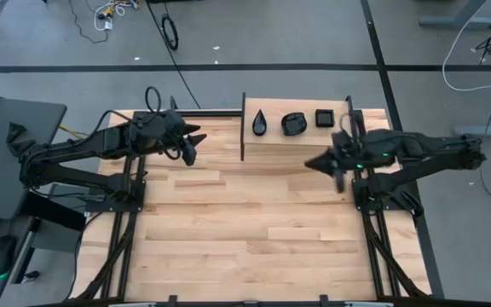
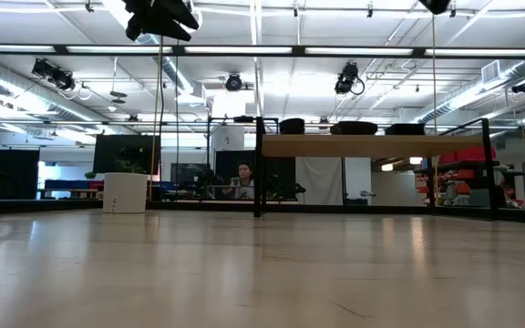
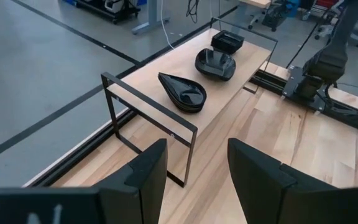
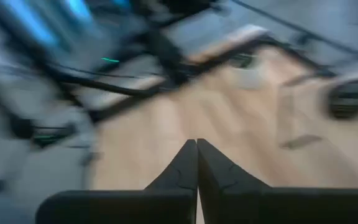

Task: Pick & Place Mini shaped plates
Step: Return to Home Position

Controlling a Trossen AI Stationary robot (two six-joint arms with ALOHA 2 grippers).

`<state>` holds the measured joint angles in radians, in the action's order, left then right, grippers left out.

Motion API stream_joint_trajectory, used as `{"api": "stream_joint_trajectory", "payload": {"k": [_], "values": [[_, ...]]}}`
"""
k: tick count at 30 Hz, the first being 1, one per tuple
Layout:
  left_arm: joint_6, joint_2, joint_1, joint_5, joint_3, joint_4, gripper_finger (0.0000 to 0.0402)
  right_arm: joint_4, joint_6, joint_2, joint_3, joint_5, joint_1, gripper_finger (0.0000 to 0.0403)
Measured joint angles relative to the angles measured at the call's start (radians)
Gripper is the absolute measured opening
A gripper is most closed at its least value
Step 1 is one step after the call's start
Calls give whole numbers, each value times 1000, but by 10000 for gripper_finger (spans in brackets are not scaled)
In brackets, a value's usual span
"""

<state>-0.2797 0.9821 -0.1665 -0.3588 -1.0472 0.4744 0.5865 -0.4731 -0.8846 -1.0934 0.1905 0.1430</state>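
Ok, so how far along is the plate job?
Looks finished: the drop-shaped plates, rounded plates and square plates sit in three stacks on the shelf, and no plate shows on the table. Nothing is in hand: the left gripper is open and empty, the right gripper shut and empty. Left: probably only parking the arms.

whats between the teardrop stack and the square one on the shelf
The rounded plate stack sits between the teardrop stack and the square stack on the shelf, seen in the high view.

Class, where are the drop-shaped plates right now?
High view: the drop-shaped plates sit at the shelf's left end, the rounded plates just right of them.
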Motion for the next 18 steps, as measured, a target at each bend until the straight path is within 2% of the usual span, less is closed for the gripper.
{"api": "stream_joint_trajectory", "payload": {"k": [6,8,12,18], "values": [[2,0,0,0,0,0,174,-275,-22,275,309,-328,15,2],[-4,0,0,0,0,1,174,-304,-15,371,395,-350,15,2],[-52,0,0,0,0,1,174,-324,-19,558,540,-326,14,2],[-133,0,0,0,0,2,174,-409,2,742,743,-370,13,2]]}}
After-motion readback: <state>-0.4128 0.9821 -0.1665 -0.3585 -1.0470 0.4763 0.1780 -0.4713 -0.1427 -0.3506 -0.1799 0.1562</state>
